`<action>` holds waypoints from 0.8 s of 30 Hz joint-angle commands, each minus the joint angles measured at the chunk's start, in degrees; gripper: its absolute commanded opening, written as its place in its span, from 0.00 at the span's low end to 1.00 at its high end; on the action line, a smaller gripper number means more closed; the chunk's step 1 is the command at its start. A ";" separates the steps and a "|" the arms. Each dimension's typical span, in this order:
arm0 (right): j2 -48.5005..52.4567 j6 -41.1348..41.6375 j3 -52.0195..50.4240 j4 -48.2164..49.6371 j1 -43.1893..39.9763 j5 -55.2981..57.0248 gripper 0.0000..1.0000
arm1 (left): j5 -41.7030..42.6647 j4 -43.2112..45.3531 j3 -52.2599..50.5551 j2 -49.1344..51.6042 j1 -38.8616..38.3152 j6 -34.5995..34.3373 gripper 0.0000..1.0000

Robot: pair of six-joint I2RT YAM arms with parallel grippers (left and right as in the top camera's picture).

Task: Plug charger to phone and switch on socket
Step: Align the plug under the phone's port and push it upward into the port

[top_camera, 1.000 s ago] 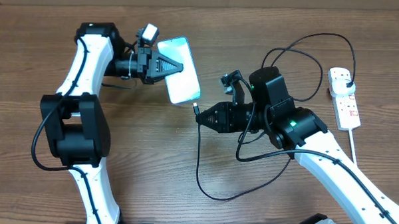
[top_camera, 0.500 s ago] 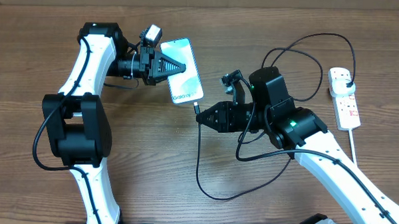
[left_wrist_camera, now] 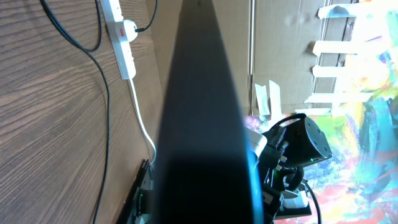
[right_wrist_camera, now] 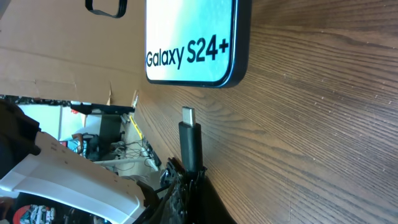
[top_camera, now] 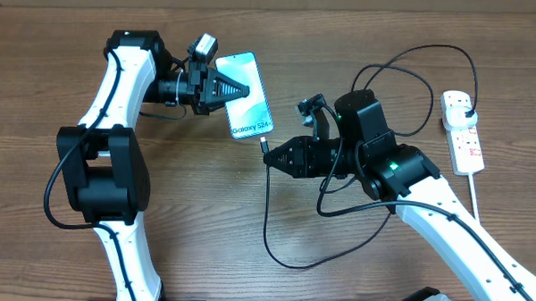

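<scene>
The phone (top_camera: 249, 98), light blue screen with "Galaxy S24+" on it, is held off the table, my left gripper (top_camera: 227, 86) shut on its upper half. In the left wrist view the phone (left_wrist_camera: 200, 106) shows edge-on as a dark slab that hides the fingers. My right gripper (top_camera: 271, 155) is shut on the charger's small plug tip (right_wrist_camera: 189, 132), which points at the phone's lower edge (right_wrist_camera: 194, 79) with a short gap between them. The charger's thin black cable (top_camera: 274, 244) loops over the table to a white plug in the socket (top_camera: 465, 139) at the far right.
The socket's thick white cord (top_camera: 473, 189) runs toward the front right. Cable loops (top_camera: 405, 75) lie behind the right arm. The wooden table (top_camera: 203, 211) is bare between the arms. Cardboard panels and clutter (left_wrist_camera: 348, 93) stand beyond the table.
The left gripper has held the phone almost still, its lower end toward the plug tip. The right arm has stayed still.
</scene>
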 commanded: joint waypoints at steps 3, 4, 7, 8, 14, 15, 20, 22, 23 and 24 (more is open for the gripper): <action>-0.39 0.00 -0.31 0.68 1.73 1.84 0.04 | 3.02 1.07 0.52 -0.48 -1.31 -1.16 0.04; -0.39 0.02 -0.31 0.68 2.23 2.51 0.04 | 3.02 1.38 0.52 -0.48 -1.44 -1.73 0.04; -0.39 0.46 -0.31 0.66 3.32 4.02 0.04 | 3.02 1.95 0.52 -0.48 -1.60 -1.92 0.04; -0.39 1.14 -0.31 0.66 3.56 4.63 0.04 | 3.02 1.99 0.52 -0.48 -1.62 -1.92 0.04; -0.39 3.28 -0.31 0.66 3.76 7.23 0.04 | 3.02 1.99 0.52 -0.48 -1.60 -1.88 0.04; -0.39 3.50 -0.31 0.66 3.76 7.39 0.04 | 3.02 1.99 0.52 -0.48 -1.60 -1.88 0.04; -0.39 4.50 -0.31 0.72 3.76 8.46 0.04 | 3.02 2.01 0.52 -0.48 -1.62 -1.86 0.04; -0.39 4.50 -0.31 0.94 3.76 8.46 0.04 | 3.02 2.10 0.52 -0.48 -1.62 -1.86 0.04; -0.39 4.50 -0.31 1.20 3.76 8.44 0.04 | 3.02 2.23 0.52 -0.48 -1.62 -1.86 0.04; -0.39 4.50 -0.31 1.55 3.76 8.41 0.04 | 3.02 2.27 0.52 -0.48 -1.62 -1.86 0.04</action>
